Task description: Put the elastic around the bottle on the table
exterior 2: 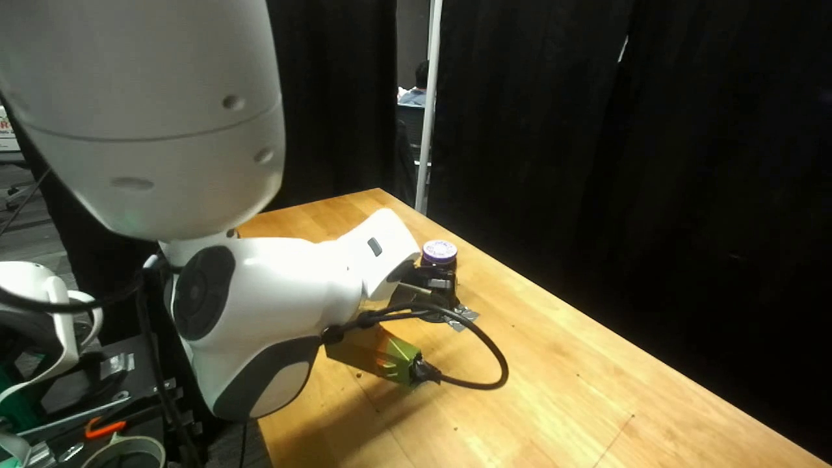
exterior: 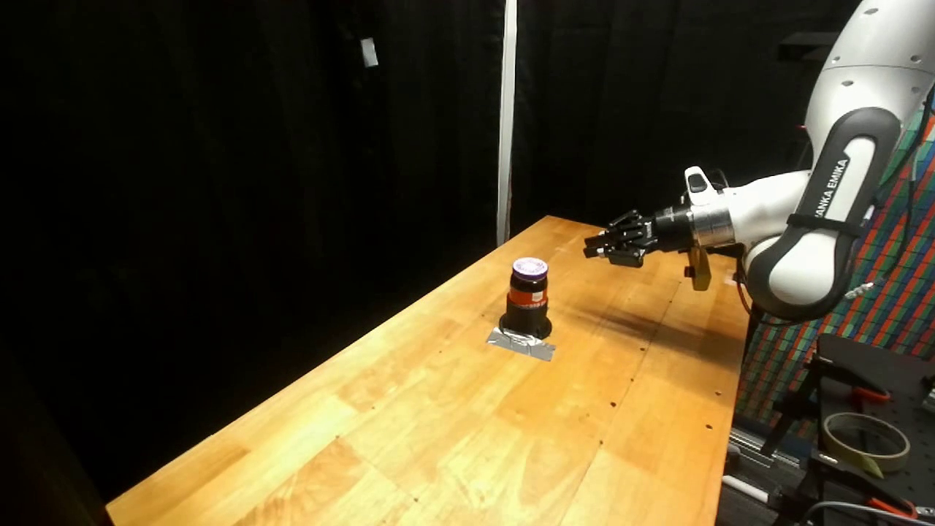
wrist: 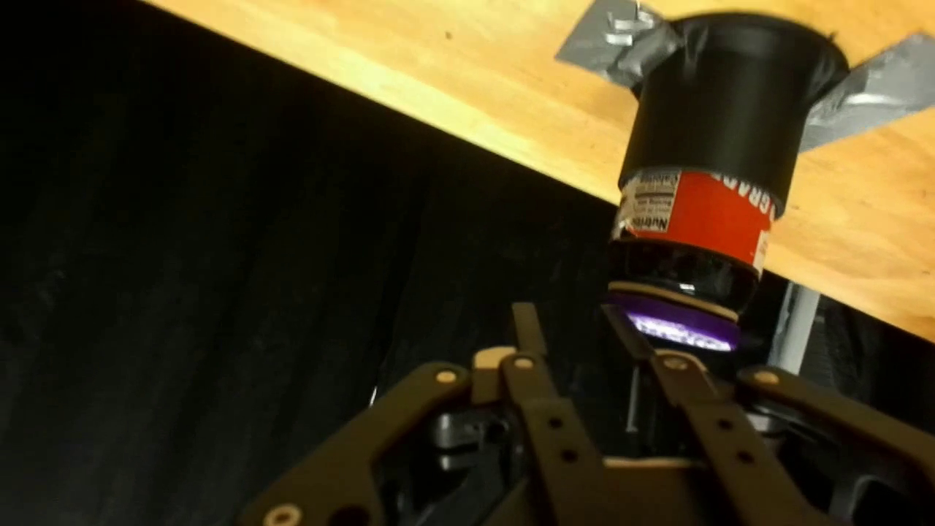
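The bottle (exterior: 529, 297) is dark, with an orange-red label and a purple-edged lid. It stands upright in a black holder (exterior: 524, 321) taped to the wooden table (exterior: 453, 409). In the wrist view, which is upside down, the bottle (wrist: 719, 219) has a thin tan band (wrist: 673, 296) round its neck just under the lid. I cannot tell whether this is the elastic; no other elastic shows. My gripper (exterior: 595, 247) is beside the bottle at about lid height, apart from it. In the wrist view its fingers (wrist: 575, 325) are parted with nothing visible between them. In an exterior view the wrist partly hides the bottle (exterior 2: 440, 252).
Silver tape (exterior: 521, 345) holds down the holder's base. Black curtains (exterior: 256, 183) and a white pole (exterior: 507, 124) stand behind the table. A dark side cart with a tape roll (exterior: 866, 442) is beside it. A cable (exterior 2: 494, 351) loops from my wrist camera.
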You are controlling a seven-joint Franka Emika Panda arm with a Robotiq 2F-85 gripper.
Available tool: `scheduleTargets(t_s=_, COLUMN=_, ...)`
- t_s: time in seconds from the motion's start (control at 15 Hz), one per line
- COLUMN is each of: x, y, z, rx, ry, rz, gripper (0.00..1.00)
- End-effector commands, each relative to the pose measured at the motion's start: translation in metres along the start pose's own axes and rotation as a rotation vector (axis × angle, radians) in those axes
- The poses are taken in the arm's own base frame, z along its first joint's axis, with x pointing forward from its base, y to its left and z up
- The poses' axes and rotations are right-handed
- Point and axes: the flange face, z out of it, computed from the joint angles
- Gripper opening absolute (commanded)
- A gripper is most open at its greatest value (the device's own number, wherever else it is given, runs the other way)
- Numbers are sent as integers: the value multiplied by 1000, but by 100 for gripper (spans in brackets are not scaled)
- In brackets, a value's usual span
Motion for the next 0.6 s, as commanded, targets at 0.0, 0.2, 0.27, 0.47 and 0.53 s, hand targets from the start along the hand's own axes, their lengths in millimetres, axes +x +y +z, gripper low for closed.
scheduleTargets(t_s=0.0, x=44, y=-1, z=-11, rx=-50, ry=-184, rz=-20, gripper=61)
scheduleTargets(t_s=0.2, x=77, y=3, z=-13, rx=-97, ry=-317, rz=-1, gripper=83)
scheduleTargets(t_s=0.27, x=91, y=5, z=-18, rx=-118, ry=-343, rz=8, gripper=90)
scheduleTargets(t_s=0.47, x=126, y=7, z=-41, rx=-150, ry=-402, rz=24, gripper=100)
scheduleTargets(t_s=0.53, x=133, y=7, z=-53, rx=-159, ry=-415, rz=27, gripper=100)
